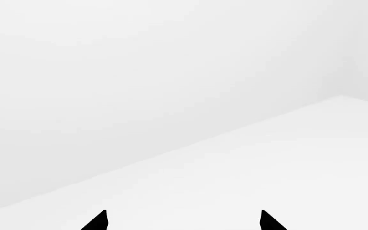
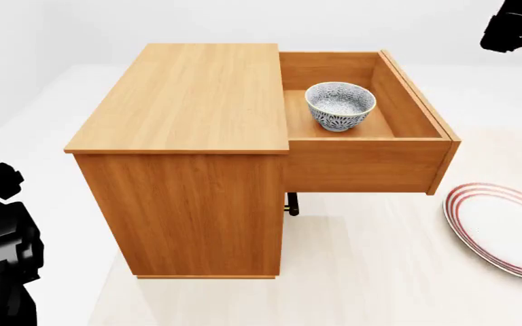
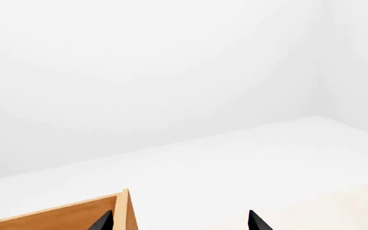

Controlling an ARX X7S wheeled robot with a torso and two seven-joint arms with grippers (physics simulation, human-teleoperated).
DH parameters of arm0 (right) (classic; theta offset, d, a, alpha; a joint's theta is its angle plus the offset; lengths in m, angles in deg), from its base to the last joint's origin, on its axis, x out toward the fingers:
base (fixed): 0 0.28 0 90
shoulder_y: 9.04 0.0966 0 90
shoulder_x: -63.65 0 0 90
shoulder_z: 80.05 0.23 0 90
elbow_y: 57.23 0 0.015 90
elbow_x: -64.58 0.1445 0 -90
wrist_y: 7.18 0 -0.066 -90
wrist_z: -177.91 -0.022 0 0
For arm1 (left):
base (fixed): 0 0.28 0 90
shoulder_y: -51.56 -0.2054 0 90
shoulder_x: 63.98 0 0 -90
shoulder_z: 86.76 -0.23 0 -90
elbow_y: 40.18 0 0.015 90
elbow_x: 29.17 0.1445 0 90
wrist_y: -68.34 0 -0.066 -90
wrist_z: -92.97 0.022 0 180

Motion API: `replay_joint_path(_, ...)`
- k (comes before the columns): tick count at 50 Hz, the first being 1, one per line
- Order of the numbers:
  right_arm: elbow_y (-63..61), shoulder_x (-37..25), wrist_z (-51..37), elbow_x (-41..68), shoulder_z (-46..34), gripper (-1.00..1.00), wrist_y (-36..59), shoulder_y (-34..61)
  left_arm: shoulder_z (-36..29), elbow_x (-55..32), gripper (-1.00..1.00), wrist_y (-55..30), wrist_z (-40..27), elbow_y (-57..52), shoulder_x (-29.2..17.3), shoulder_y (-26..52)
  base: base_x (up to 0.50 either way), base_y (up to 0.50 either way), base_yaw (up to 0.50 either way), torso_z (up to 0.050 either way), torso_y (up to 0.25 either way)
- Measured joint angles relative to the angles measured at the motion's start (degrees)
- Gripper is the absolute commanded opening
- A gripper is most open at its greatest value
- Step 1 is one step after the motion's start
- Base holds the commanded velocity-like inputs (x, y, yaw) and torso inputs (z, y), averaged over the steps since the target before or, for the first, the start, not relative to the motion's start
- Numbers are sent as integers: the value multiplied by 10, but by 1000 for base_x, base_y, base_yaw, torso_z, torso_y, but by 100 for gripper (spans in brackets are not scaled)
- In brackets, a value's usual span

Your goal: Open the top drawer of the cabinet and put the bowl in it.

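Over bare white floor, the left claw (image 1: 182, 221) hangs with tips spread, grasping nothing. The right claw (image 3: 178, 221) (also spread and empty) hovers just past a corner of the top drawer (image 2: 366, 163), which stands pulled out of the cabinet (image 2: 184, 176). The bowl (image 2: 340, 105) sits upright inside it; a plate (image 2: 506, 229) lies nearby.

The bowl (image 2: 340, 105) sits in the top drawer (image 2: 366, 159), plate (image 2: 506, 227) apparently right of it.
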Motion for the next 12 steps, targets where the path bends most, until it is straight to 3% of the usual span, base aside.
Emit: replay_joint_path(12,-147,-67,-4,71,107,100,-48,-209,1,0,100,0,0,0,0,-2,0,0,0,0,0)
